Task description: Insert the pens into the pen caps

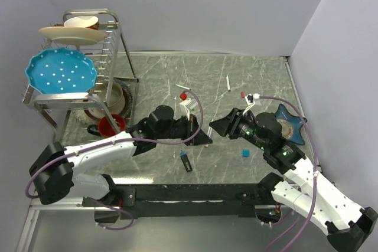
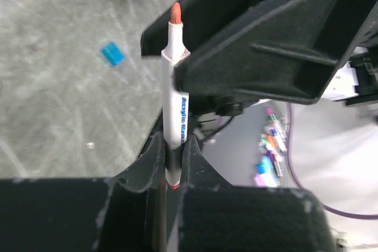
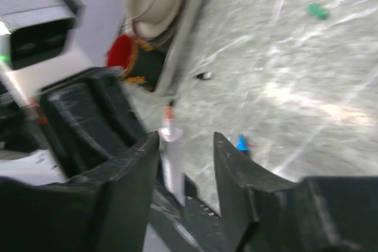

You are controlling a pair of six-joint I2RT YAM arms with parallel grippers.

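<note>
My left gripper (image 2: 174, 146) is shut on a thin white-barrelled pen (image 2: 176, 110) whose red tip points away from it. In the top view the left gripper (image 1: 204, 136) meets my right gripper (image 1: 216, 128) tip to tip at mid-table. My right gripper (image 3: 186, 146) is open, and the held pen (image 3: 171, 157) stands between its jaws, close to the left finger. A blue cap (image 1: 244, 153) lies on the table and also shows in the left wrist view (image 2: 112, 53). A green cap (image 3: 318, 10) lies further off. The black pen with blue trim (image 1: 186, 162) lies near the front. A white pen (image 1: 228, 82) lies at the back.
A dish rack (image 1: 112, 57) with a blue plate (image 1: 61, 72) and a cream plate stands at the left, with a red cup (image 1: 110, 124) beside it. A blue star-shaped dish (image 1: 293, 123) sits at the right, partly under the right arm. A small red piece (image 1: 183, 95) is part of the left gripper's cable fitting.
</note>
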